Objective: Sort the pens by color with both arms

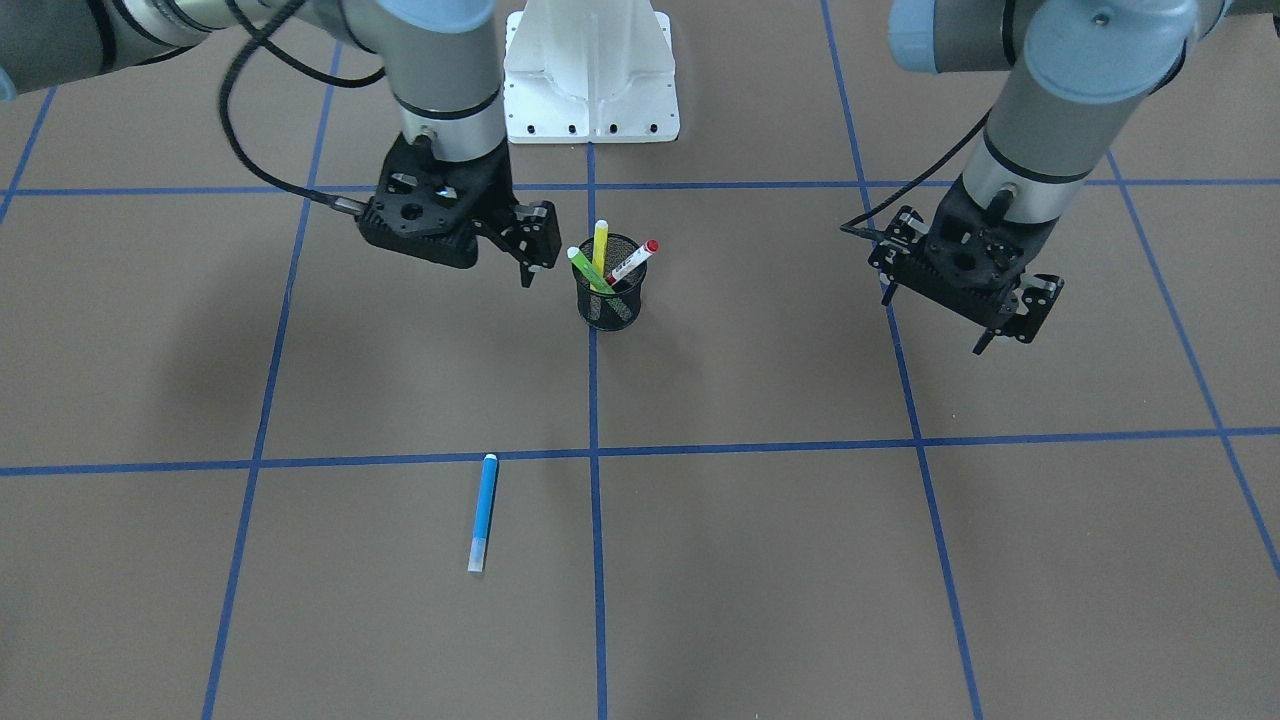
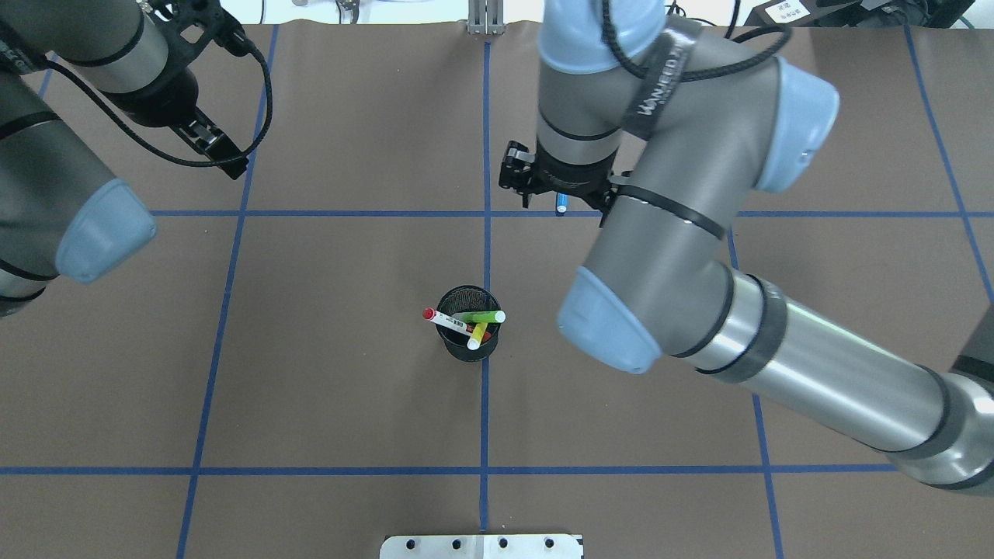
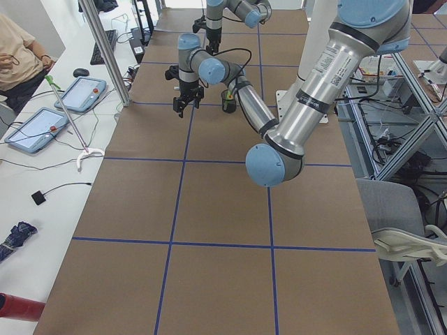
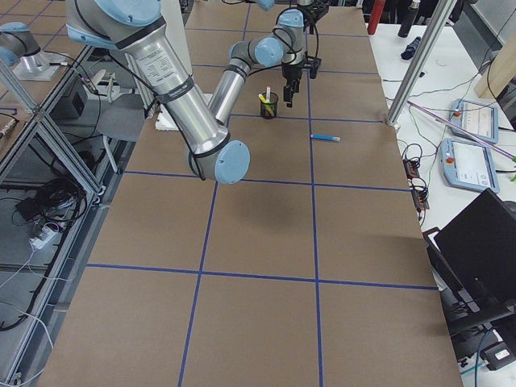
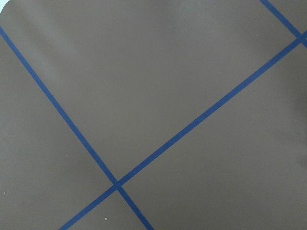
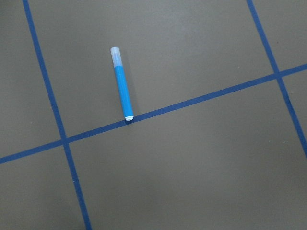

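Right hand (image 1: pixel 532 270) high near blue pen (image 1: pixel 483 512)

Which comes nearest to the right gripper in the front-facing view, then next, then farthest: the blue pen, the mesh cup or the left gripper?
From the right gripper:
1. mesh cup, just beside it, mid-view.
2. blue pen, lying flat lower in view, toward the operators' side.
3. left gripper, far off on the view's right.

Left arm (image 1: pixel 1050 110) and right arm (image 1: pixel 445 70) hover (jaws spread, pointing down).
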`<state>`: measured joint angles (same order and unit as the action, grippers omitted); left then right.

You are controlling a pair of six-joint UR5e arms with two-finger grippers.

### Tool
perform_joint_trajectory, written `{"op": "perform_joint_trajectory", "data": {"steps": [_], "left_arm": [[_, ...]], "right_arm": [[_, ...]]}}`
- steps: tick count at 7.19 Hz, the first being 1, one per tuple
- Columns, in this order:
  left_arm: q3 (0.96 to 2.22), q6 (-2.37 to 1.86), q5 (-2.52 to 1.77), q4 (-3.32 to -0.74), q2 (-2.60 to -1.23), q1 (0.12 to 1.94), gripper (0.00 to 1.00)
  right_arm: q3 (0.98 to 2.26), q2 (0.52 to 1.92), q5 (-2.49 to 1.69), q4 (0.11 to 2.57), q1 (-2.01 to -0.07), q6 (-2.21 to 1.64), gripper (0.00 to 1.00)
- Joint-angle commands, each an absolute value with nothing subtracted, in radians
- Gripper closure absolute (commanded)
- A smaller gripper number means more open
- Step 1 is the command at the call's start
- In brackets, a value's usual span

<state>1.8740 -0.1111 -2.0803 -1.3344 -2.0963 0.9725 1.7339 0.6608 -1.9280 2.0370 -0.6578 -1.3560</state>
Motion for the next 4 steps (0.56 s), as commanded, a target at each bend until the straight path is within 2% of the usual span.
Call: {"op": "perform_joint_trajectory", "data": {"steps": [1, 2, 4], "left_arm": [[1.870, -0.094, -2.089, -1.344, -2.075, 0.989, 0.02], [1.864, -0.094, -2.145, -1.339, -2.075, 1.027, 0.01], [1.867, -0.092, -2.198, -1.342, -2.054, 1.038, 0.01]], "right_arm": [[1.443, 0.434, -1.922, 2.082, -0.588, -1.377, 0.00], [1.310, 0.348, -1.931, 2.082, -0.569, -1.381, 0.00], [1.267, 0.330, -2.024, 2.080, -0.548, -1.376, 0.00]]}}
